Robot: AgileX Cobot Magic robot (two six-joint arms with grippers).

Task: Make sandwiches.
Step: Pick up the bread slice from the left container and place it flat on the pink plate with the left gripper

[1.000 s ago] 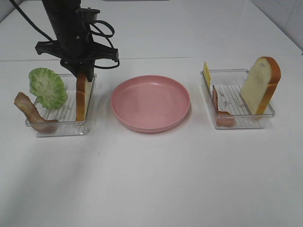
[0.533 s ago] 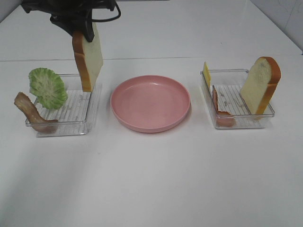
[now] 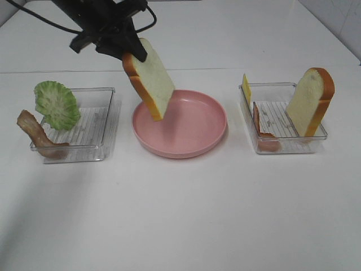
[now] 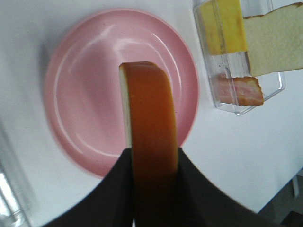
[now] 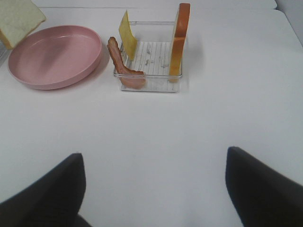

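One bread slice (image 3: 151, 79) hangs clamped in the left gripper (image 3: 131, 55); right gripper (image 5: 154, 153) stands wide.

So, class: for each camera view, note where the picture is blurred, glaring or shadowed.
Exterior high view: even light, sharp, a soft shadow under the pink plate. Left wrist view: the near bread slice and left claw are soft, with pale glare on the plate. Right wrist view: right claw blurred; clear tray sharp.

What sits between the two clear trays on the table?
The pink plate, with the held bread slice hanging over its left rim, in the exterior high view.
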